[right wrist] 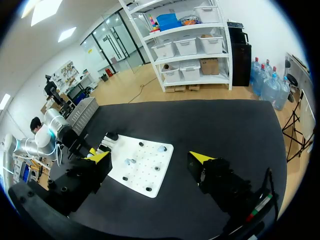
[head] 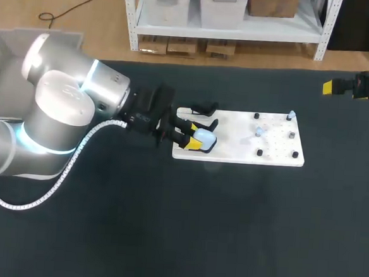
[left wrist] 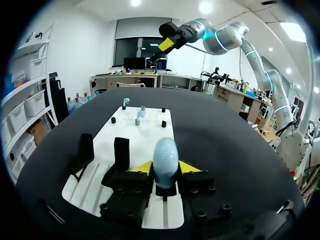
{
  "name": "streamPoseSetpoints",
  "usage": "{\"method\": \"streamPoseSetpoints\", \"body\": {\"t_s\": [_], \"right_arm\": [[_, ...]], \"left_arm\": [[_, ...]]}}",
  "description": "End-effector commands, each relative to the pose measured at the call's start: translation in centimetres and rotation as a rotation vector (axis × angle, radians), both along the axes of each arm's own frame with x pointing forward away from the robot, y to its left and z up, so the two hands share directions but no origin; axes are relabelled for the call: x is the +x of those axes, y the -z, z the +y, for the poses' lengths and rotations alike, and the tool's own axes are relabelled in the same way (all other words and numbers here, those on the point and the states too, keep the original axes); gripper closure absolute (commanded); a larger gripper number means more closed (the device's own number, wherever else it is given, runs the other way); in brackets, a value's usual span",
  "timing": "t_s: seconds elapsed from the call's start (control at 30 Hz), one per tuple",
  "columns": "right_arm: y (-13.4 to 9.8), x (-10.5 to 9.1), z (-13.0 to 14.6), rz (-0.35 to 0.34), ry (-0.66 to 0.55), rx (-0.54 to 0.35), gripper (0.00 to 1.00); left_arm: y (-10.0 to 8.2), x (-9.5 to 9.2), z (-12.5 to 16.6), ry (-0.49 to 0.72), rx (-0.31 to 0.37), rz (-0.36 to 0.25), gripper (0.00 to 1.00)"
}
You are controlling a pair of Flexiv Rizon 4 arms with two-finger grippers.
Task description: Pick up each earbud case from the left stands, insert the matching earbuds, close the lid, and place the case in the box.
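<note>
A pale blue earbud case [head: 205, 138] stands on a black stand at the left end of the white board [head: 278, 156]. My left gripper [head: 194, 136] is around it. In the left wrist view the case [left wrist: 165, 157] sits upright between the two yellow tips, and both tips touch its sides. Two small earbuds [head: 260, 131] [head: 291, 113] rest on pegs at the board's right end, ahead of the left gripper [left wrist: 165, 169]. My right gripper [head: 349, 86] hangs open and empty at the far right, well off the board [right wrist: 150, 182].
A second black stand [head: 204, 106] at the board's far-left corner is empty. Several black pegs [head: 259, 152] stud the board's right half. A grey box [head: 6, 56] sits at the table's far left, behind my left arm.
</note>
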State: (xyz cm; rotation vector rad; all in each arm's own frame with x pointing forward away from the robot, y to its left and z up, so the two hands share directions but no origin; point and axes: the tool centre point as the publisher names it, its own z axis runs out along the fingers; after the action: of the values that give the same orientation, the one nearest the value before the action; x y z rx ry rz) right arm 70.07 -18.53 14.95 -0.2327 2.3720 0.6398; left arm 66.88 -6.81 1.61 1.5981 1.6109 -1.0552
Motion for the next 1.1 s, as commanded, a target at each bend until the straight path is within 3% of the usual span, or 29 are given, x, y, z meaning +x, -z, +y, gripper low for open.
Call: {"method": "streamPoseSetpoints", "body": {"t_s": [0.03, 0.1, 0.33, 0.8, 1.1], "right_arm": [[0.0, 0.0, 0.0, 0.000, 0.000, 0.000, 0.00], [0.0, 0.0, 0.0, 0.000, 0.000, 0.000, 0.00], [0.0, 0.0, 0.0, 0.000, 0.000, 0.000, 0.00], [0.0, 0.0, 0.0, 0.000, 0.000, 0.000, 0.00], [0.0, 0.0, 0.0, 0.000, 0.000, 0.000, 0.00]], "left_arm": [[-0.1, -0.5, 0.4, -0.005, -0.008, -0.007, 0.92], [-0.2, -0.8, 0.5, -0.004, -0.011, -0.010, 1.00], [-1.7, -1.6, 1.0, 0.000, -0.039, -0.021, 1.00], [-9.7, -1.5, 1.2, -0.021, -0.190, -0.140, 1.00], [-12.1, -2.0, 1.2, -0.044, -0.232, -0.177, 1.00]]}}
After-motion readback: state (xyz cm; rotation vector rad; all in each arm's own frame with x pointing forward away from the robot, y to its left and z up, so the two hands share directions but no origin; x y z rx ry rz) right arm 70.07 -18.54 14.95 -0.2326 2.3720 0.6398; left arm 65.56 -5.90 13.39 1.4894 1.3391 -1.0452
